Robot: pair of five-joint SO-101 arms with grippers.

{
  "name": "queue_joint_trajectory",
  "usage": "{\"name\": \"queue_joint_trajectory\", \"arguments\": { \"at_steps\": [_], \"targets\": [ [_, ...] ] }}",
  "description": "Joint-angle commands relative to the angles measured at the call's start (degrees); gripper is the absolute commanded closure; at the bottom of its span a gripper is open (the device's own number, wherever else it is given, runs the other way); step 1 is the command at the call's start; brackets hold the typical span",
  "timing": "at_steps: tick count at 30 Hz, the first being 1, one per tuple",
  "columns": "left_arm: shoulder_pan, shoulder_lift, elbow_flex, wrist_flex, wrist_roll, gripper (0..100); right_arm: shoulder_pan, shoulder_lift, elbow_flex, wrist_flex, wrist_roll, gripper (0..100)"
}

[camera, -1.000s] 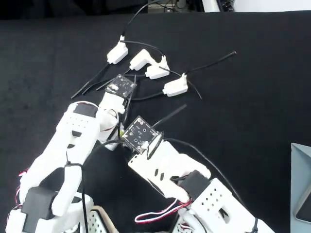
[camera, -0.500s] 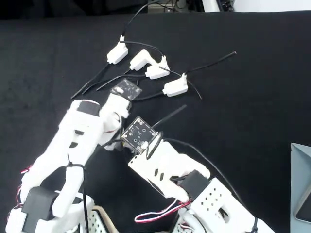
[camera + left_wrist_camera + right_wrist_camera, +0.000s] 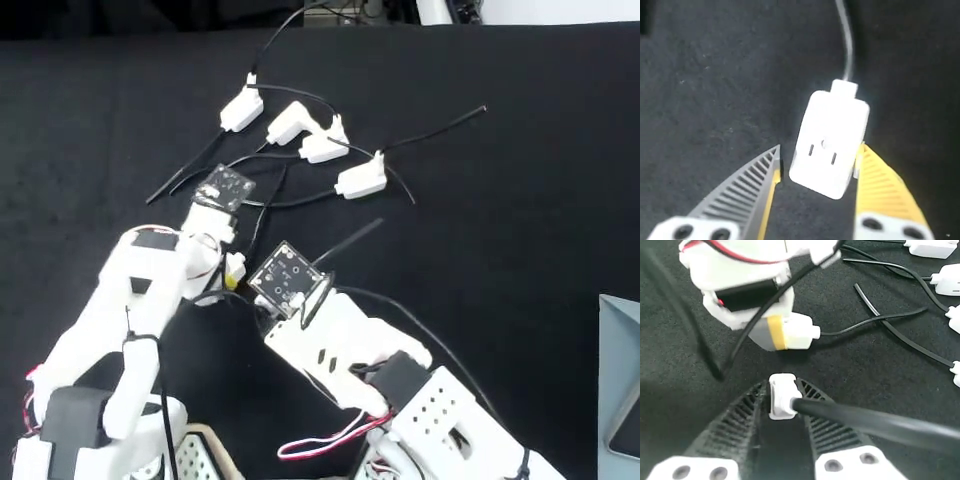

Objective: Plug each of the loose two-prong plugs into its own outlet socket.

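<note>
Seen from the left wrist, a white outlet socket (image 3: 830,145) with two slots and a thin cable sits between the grey and yellow fingers of my left gripper (image 3: 820,149), which is part open. From the right wrist, that same socket (image 3: 802,332) shows at the yellow finger, just beyond my right gripper (image 3: 782,387). The right gripper is shut on a small white plug (image 3: 781,401) with a thick black cable. In the high view, both wrists meet near the table's middle-left, around the left gripper (image 3: 232,268).
Several white plug and socket pieces (image 3: 324,147) with thin black cables lie in a cluster at the back of the black table (image 3: 500,220). A grey container (image 3: 620,380) stands at the right edge. Loose cables (image 3: 890,320) cross the cloth beyond the right gripper.
The left arm's wrist has swung to the left and drawn back a little toward the near side. The right arm has kept still.
</note>
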Motion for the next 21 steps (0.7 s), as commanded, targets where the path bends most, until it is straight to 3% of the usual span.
{"name": "queue_joint_trajectory", "arguments": {
  "at_steps": [1,12,21],
  "targets": [
    [-3.0,0.8,-3.1,-0.4,-1.0,76,0.6,0.2,-0.6,-0.6,-0.2,98.6],
    [-4.4,2.5,-8.7,2.3,-1.0,76,0.6,0.2,-0.4,-0.6,-0.2,98.6],
    [2.3,-2.0,-10.2,8.8,-1.4,76,0.6,0.2,-0.4,-0.6,-0.2,98.6]
  ]
}}
